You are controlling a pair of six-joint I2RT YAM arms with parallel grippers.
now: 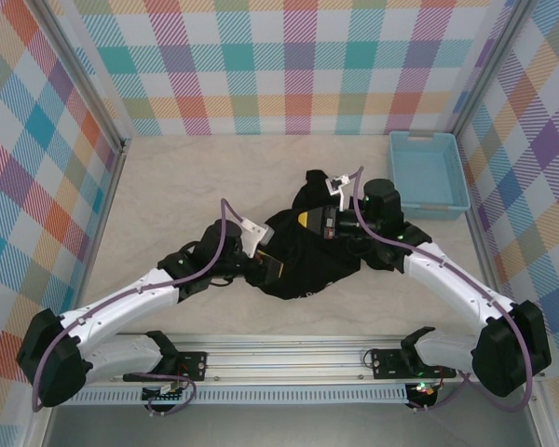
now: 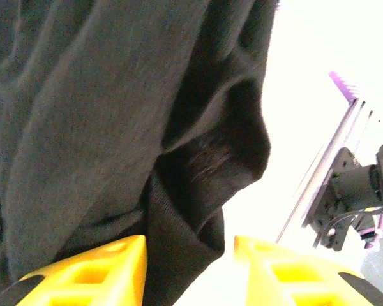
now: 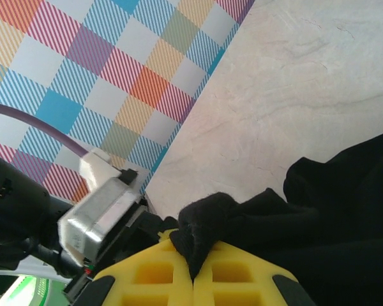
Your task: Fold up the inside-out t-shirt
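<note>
The inside-out t-shirt point(image 1: 307, 263) is lying bunched in a dark heap near the middle of the worktop point(image 1: 168, 196), between the two arms, and no part of it is being kept flat. A small tuft of its cloth is being pinched by the right hand point(image 3: 193, 271), whose yellow fingers are being pressed together on it. The left hand point(image 2: 190, 271) is being held released: its fingers are standing apart, a hanging fold is brushing one of them, and bright space is showing beside the other.

The main risk is being judged as a lost grip. Only a small nip of cloth is being held on the right, so it could be pulled free if the arm is being lifted against the drag of the heap. A second risk is being posed on the left: if that hand is being closed where it hangs, several layers could be caught at once, and the shirt would be twisted tighter rather than spread. Because the cloth is black and crumpled, hems and sleeves are being hidden in the folds — a wrong edge could easily be taken.

The worktop is pale and faintly marbled. It is being enclosed on three sides by pastel checked walls point(image 1: 261, 65). A light-blue basket point(image 1: 429, 172) is sitting in the far right corner, apart from the shirt, and a metal rail point(image 1: 289, 358) is running along the near edge.
</note>
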